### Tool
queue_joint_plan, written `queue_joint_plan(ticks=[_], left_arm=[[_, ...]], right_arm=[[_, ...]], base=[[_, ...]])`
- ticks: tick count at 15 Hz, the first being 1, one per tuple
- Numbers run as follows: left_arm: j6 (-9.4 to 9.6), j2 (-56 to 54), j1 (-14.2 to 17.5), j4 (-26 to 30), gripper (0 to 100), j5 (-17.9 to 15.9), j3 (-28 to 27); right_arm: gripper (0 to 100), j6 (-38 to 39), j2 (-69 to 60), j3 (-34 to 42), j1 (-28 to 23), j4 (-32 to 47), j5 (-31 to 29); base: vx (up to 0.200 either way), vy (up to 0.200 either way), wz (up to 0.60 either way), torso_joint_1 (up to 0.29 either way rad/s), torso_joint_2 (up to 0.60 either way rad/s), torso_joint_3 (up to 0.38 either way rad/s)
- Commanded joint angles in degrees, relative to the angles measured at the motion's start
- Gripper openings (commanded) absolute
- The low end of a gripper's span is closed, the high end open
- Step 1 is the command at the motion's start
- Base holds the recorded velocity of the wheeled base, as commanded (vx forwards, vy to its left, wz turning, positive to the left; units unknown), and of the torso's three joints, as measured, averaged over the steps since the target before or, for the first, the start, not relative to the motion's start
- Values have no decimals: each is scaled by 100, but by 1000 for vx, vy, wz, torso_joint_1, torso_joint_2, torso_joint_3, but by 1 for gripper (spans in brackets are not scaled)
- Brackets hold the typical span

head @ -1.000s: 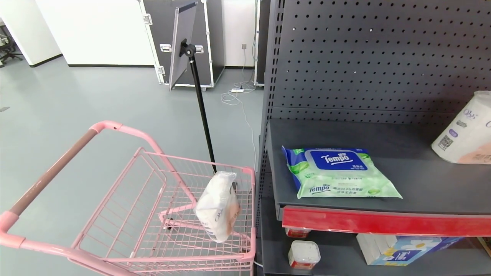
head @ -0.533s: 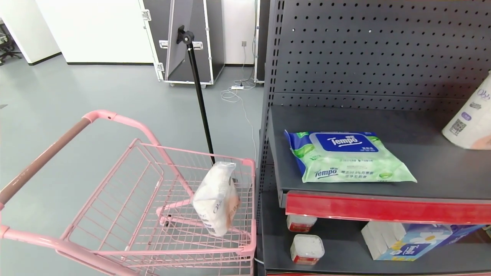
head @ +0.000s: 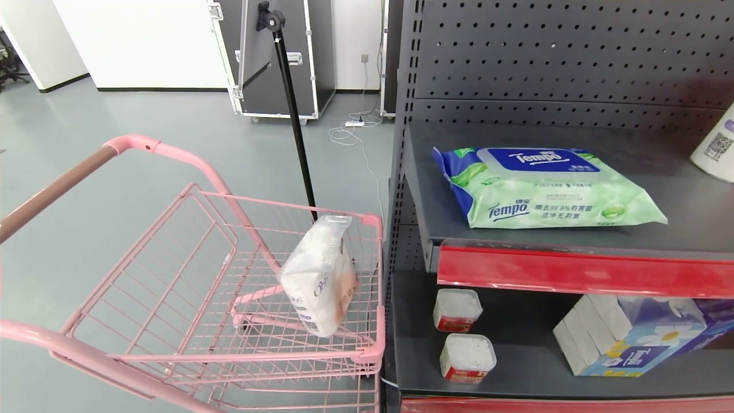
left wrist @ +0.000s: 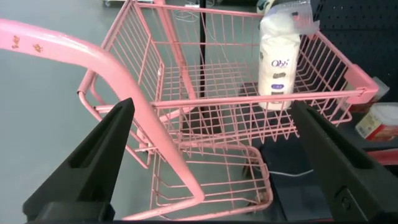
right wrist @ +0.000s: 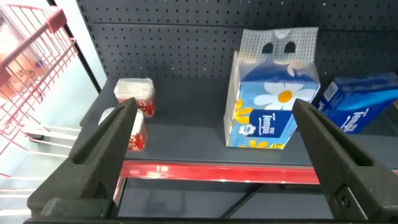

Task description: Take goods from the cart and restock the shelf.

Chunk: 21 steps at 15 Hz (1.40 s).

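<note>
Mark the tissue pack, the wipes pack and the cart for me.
tissue pack [head: 318, 281], head view, middle of its wrapper.
wipes pack [head: 545, 189], head view, green front below the blue lid.
cart [head: 143, 141], head view, pink bend of its handle.

Shelf [head: 694, 206] w/ wipes pack [head: 545, 186], cart [head: 246, 357] w/ tissues [head: 318, 281]

Grey floor [head: 143, 149] is running back to a white wall [head: 137, 40] with a dark skirting strip. A black flight case [head: 318, 57] (silver edging) is standing there. A thin black stand pole [head: 293, 115] is rising before it, with white cables [head: 355, 123] lying nearby.
</note>
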Motion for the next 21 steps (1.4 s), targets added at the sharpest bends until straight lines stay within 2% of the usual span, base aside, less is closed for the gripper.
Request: queue_joint_plan(ticks=[1, 2, 3, 4, 5, 6, 7, 8, 9, 11, 12, 13, 14, 16, 18, 21], left_arm=[[7, 5, -4, 0, 100, -9, -4], [183, 5, -4, 0, 100, -141, -4], [156, 5, -22, -9, 100, -369, -382], [-54, 541, -92, 61, 100, -589, -1357], [-714, 1895, -206, 87, 100, -870, -2614], [-933, 2536, -268, 79, 100, -1081, -2948], [-784, 3002, -330, 79, 100, -1345, -2843], [-406, 3582, -549, 26, 100, -1714, -2500], [-230, 4232, -707, -229, 100, -1740, -2298], [-195, 5700, -1103, -1662, 100, -1731, -2096], [-178, 6175, -1226, -2189, 100, -1705, -2052], [-186, 6957, -1516, -2918, 100, -1485, -1955], [-186, 7572, -1727, -3375, 100, -1213, -1920], [-221, 8645, -2079, -4351, 100, -940, -1911], [-221, 9409, -2228, -5081, 100, -853, -1841], [-230, 9857, -2237, -5186, 100, -835, -1858]], right_arm=[[100, -3, -1, 0, 0, -1, 0], [100, -3, -1, 0, 0, -1, 0], [100, -12, -1, 0, 0, -1, 0], [100, -12, -1, 0, 0, -1, -9], [100, -12, -1, 0, 0, 8, -17], [100, -12, -1, 0, 0, 8, -17], [100, -21, -1, 0, 0, 8, -17], [100, -21, -1, 0, 0, 8, -17], [100, -12, -1, 0, 0, 8, -17], [100, -12, -1, 0, 0, 8, -17], [100, -3, -1, 0, 0, 8, -17], [100, -12, -1, 0, 0, 8, -17], [100, -12, -1, 0, 0, 8, -17], [100, -12, -1, 0, 0, 8, -17], [100, -12, -1, 0, 0, 8, -17], [100, -12, -1, 0, 0, 8, -17]], base=[[0, 0, 0, -61, 222, 159], [0, 0, 0, -27, 115, 100], [0, 0, 0, -12, 71, 51], [0, 0, 0, 0, 0, 0], [0, 0, 0, 0, 0, 0], [0, 0, 0, 0, 0, 0], [0, 0, 0, 0, 0, 0], [0, 0, 0, 0, 0, 0], [0, 0, 0, 0, 0, 0], [0, 0, 0, 0, 0, 0], [0, 0, 0, 0, 0, 0], [0, 0, 0, 0, 0, 0], [0, 0, 0, 0, 0, 0], [0, 0, 0, 0, 0, 0], [0, 0, 0, 0, 0, 0], [0, 0, 0, 0, 0, 0]])
